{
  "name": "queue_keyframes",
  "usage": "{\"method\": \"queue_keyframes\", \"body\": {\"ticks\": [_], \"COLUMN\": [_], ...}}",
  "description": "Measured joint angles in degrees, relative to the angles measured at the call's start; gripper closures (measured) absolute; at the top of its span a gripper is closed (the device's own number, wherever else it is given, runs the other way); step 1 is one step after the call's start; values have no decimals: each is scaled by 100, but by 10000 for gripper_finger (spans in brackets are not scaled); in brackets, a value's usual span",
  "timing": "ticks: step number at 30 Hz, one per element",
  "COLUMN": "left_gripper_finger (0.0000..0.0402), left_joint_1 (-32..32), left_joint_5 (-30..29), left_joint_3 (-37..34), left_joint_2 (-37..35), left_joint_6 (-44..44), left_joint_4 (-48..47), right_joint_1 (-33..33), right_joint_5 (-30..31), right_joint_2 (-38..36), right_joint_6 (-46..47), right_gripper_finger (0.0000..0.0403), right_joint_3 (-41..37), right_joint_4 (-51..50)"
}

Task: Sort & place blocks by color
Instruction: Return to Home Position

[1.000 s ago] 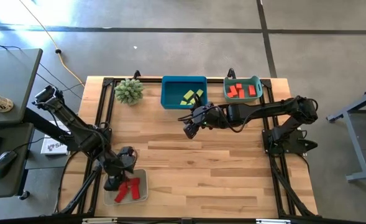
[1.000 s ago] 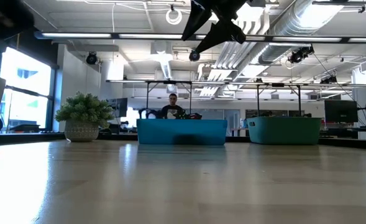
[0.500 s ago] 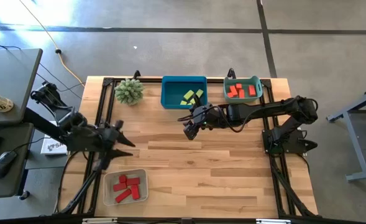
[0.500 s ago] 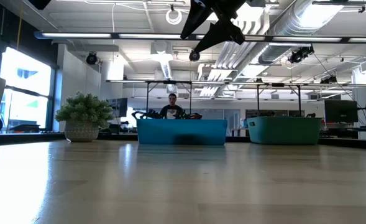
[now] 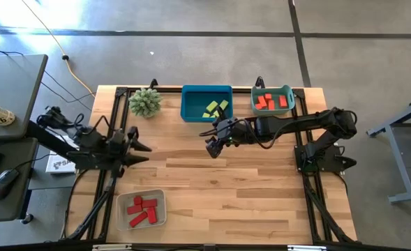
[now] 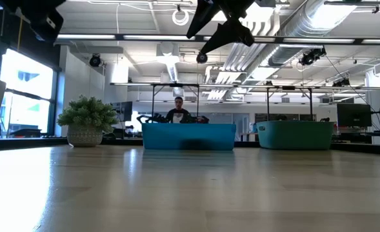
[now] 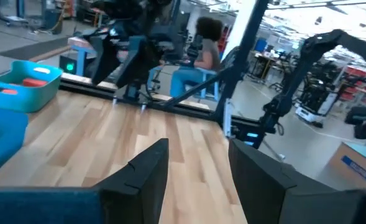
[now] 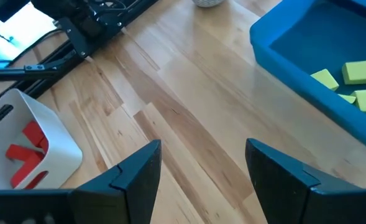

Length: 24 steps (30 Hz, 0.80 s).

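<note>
– Left end effector (image 5: 144,152) is hovering partly open over the wooden counter's (image 5: 219,188) left edge; right end effector (image 5: 212,146) is gaping near the blue bin (image 5: 206,88).
– Blocks?
– Red blocks (image 5: 141,209) are lying in the gray tray (image 5: 156,199), yellow-green blocks (image 5: 215,109) in blue, orange blocks (image 5: 271,102) in the teal bin (image 5: 272,88).
– Room?
– Someone (image 6: 179,113) is sitting behind; a box label (image 7: 355,167) is blurring.
</note>
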Motion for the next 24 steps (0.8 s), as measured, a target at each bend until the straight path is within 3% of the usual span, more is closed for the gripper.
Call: {"method": "queue_keyframes", "body": {"ticks": [15, 24], "left_gripper_finger": [243, 243], "left_joint_1": [1232, 1782], "left_joint_5": [1377, 2017], "left_joint_3": [-1131, -1644], "left_joint_2": [-1500, -1483], "left_joint_6": [258, 67], "left_joint_4": [-74, 70], "right_joint_1": [15, 8], "right_joint_5": [-285, -705], "right_joint_2": [0, -88], "right_joint_6": [141, -825], "right_gripper_finger": [182, 182], "right_joint_3": [0, 0], "right_joint_4": [280, 494]}}
